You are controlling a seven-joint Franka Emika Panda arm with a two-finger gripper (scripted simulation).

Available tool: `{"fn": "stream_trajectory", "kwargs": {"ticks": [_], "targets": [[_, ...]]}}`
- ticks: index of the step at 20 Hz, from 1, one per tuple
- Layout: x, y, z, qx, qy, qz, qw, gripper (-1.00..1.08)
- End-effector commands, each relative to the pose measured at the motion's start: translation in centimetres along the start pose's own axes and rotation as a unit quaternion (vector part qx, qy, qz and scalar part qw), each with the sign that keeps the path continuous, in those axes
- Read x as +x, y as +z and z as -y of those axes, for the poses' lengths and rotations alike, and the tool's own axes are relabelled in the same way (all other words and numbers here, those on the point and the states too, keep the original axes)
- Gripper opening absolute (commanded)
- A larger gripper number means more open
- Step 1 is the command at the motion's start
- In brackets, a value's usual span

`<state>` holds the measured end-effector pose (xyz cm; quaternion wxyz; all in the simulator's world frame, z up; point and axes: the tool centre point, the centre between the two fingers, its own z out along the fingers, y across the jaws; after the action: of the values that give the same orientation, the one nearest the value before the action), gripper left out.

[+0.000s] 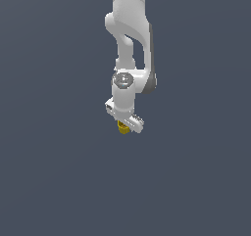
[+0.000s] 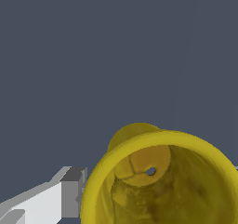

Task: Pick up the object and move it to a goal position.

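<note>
Glossy mustard-yellow hollow cylinder point(image 2: 160, 181), open-rimmed, under white gripper point(image 1: 125, 126), grip indiscernible.

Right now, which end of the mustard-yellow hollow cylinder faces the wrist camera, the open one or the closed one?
The open end: the mustard-yellow hollow cylinder shows its rim and its hollow inside, down to a base with a small hole.

A bare simulated space, no real room: a flat, featureless slate-grey backdrop point(image 1: 49, 181) surrounds the smooth white arm point(image 1: 128, 44).

Yellow cup point(image 2: 186, 146) beside hand finger point(image 2: 51, 202)
</note>
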<state>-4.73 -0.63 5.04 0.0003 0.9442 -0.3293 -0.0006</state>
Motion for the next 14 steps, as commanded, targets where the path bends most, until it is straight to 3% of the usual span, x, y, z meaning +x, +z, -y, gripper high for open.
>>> {"fn": "stream_trajectory", "kwargs": {"ticks": [1,2,3,14], "targets": [[0.06,0.37,0.06,0.000,0.000,-0.001,1.0000,1.00],[0.06,0.39,0.07,0.000,0.000,-0.001,1.0000,1.00],[0.06,0.39,0.07,0.000,0.000,-0.001,1.0000,-1.00],[0.05,0.26,0.14,0.001,0.000,-0.001,1.0000,-1.00]]}}
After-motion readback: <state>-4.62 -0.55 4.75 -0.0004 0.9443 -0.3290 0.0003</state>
